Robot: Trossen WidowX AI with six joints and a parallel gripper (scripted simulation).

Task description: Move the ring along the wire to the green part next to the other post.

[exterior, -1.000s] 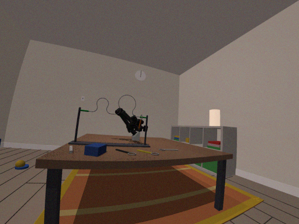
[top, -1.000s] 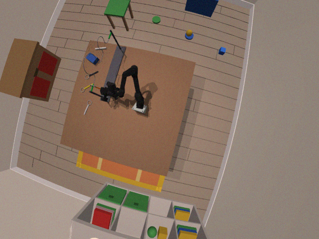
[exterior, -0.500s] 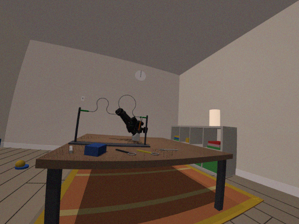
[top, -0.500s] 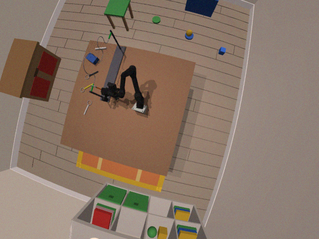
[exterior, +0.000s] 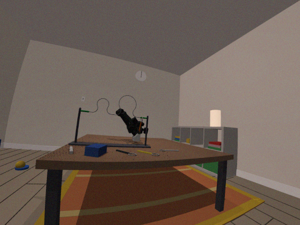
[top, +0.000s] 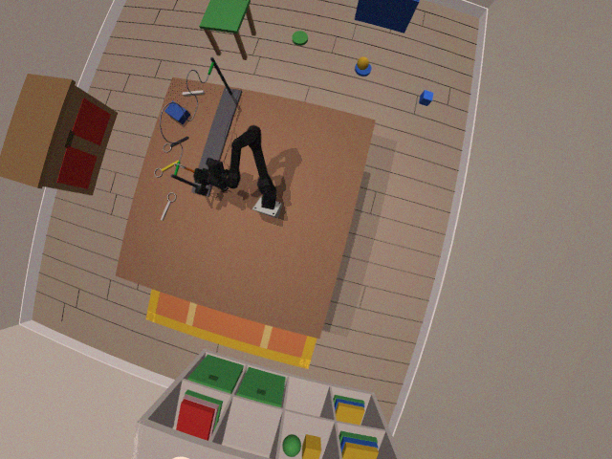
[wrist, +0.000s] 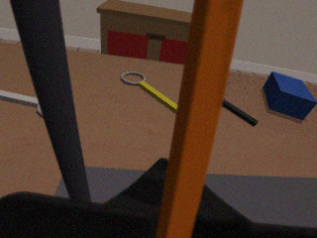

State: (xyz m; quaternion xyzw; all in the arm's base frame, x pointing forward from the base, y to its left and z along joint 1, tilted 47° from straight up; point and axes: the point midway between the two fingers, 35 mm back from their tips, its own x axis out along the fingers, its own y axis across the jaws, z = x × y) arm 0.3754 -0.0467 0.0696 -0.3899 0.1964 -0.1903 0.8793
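My gripper (top: 194,171) (exterior: 139,130) is shut on the orange handle (top: 187,168) (exterior: 140,126) (wrist: 203,109), which points up towards the wire. The ring is tiny in the top and exterior views; it appears around the green part (top: 176,169) (exterior: 144,117) next to the near post (top: 187,183) (exterior: 146,133) (wrist: 52,99). Whether it touches the green part cannot be told. The gripper is low beside this post; any gap is too small to tell. The thin grey wire (exterior: 127,95) curves away to the other green part (top: 210,67) (exterior: 84,111) at the far post (top: 222,77) (exterior: 77,125).
A dark base bar (top: 221,119) (exterior: 108,145) joins the posts. On the table beyond it lie a blue block (top: 177,112) (exterior: 95,150) (wrist: 288,95), a yellow-handled ring tool (top: 169,166) (wrist: 158,96), a black-handled one (exterior: 123,151), a white-handled one (top: 165,209) and a white bar (top: 192,93).
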